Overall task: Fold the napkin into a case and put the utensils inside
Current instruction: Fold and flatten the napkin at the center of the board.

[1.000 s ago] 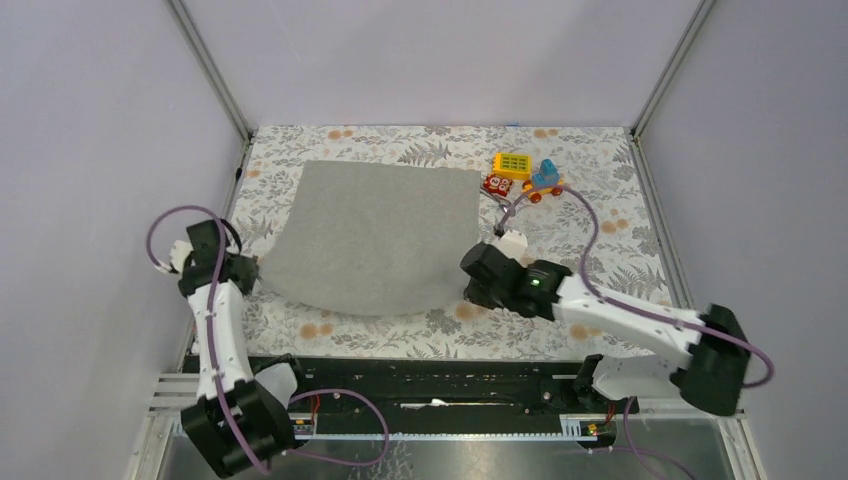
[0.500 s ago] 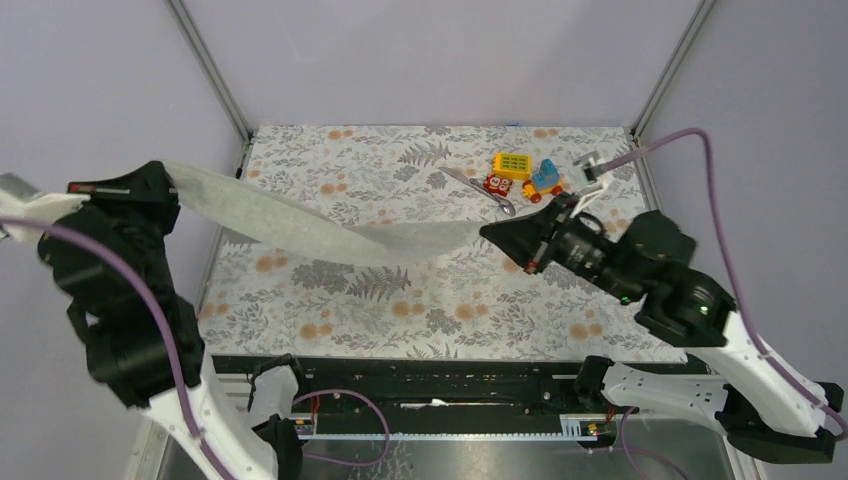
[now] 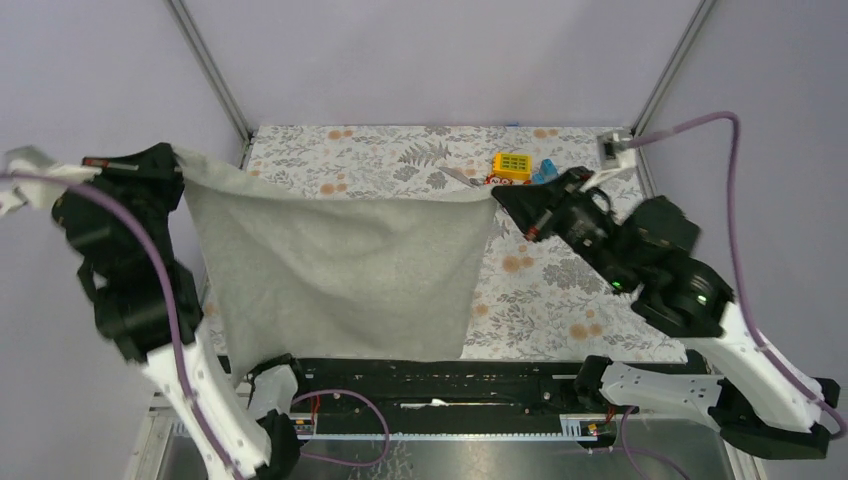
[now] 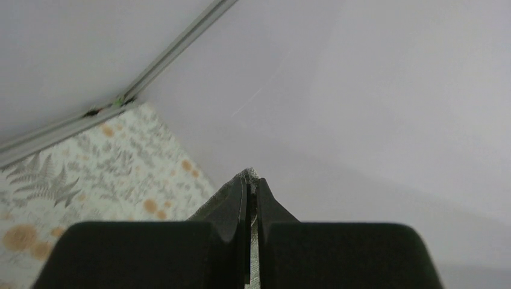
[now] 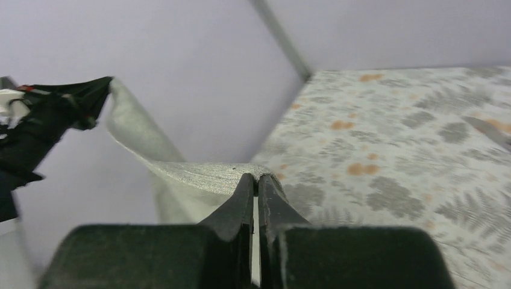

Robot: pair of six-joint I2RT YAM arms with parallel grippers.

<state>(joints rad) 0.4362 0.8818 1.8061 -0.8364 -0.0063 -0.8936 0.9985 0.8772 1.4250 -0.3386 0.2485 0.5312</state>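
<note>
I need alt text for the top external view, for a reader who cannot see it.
A grey napkin hangs like a sheet above the floral tablecloth, held up by its top corners: the left pincer and the right pincer are each shut on one. Near the far edge lie toy blocks.

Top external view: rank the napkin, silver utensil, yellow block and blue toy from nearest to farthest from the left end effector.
1. napkin, its corner held in the left end effector.
2. silver utensil, far side, right of centre.
3. yellow block, further right.
4. blue toy, rightmost.
</note>
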